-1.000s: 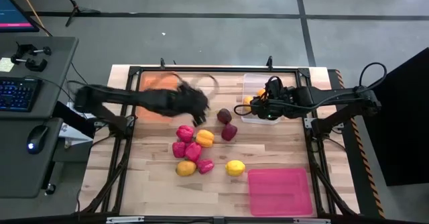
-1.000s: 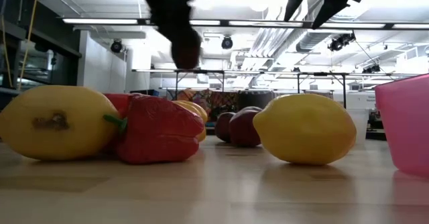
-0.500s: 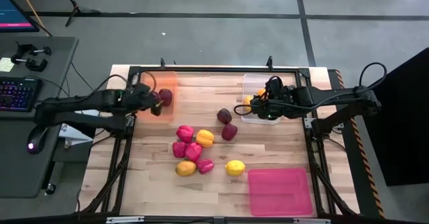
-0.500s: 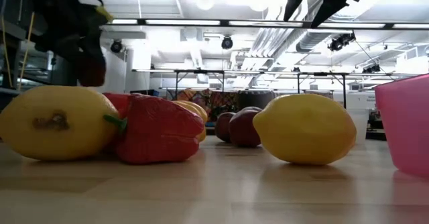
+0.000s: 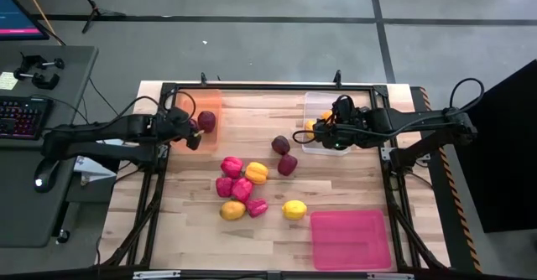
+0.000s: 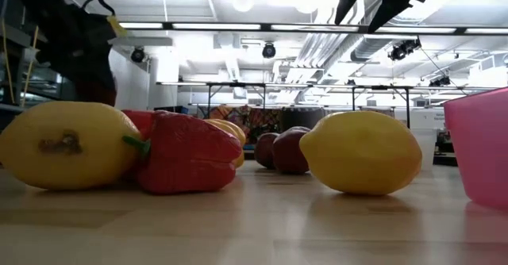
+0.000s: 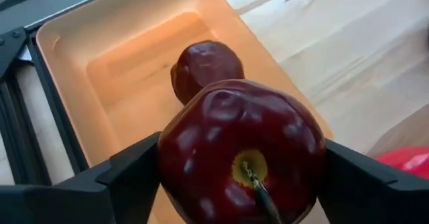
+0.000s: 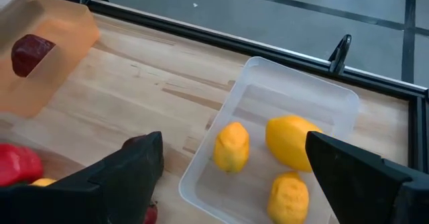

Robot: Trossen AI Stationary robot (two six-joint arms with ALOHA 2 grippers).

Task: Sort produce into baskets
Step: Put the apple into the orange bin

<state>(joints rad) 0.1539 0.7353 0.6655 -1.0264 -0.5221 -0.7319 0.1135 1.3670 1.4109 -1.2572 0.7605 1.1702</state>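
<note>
My left gripper (image 5: 193, 134) hangs over the near end of the orange basket (image 5: 204, 102) at the table's far left, opening around a dark maroon fruit (image 7: 241, 150). A second maroon fruit (image 7: 206, 66) lies on the basket's floor. My right gripper (image 5: 325, 134) stands open above the clear basket (image 8: 322, 96) at the far right, nothing between its fingers. That basket holds three yellow and orange fruits (image 8: 291, 140). Loose produce (image 5: 252, 184) lies on the wooden table's middle. My left gripper is letting go of the maroon fruit between its two fingers, the stem end facing the wrist camera. The fingers slant down from the table's left side. The fruit is lifted clear, above the orange basket's floor.
At the table's middle lie red peppers (image 5: 231, 167), an orange pepper (image 5: 256, 173), two yellow lemons (image 5: 294, 210) and two maroon fruits (image 5: 284, 154). A pink basket (image 5: 351, 238) stands near right. A black frame rail (image 5: 268, 87) runs along the far edge.
My left gripper has carried the maroon fruit from the table's middle toward the left edge, sinking a little and rolling its wrist, and now hangs over the orange basket. It has hardly moved in the last half second. The right arm has kept still.
</note>
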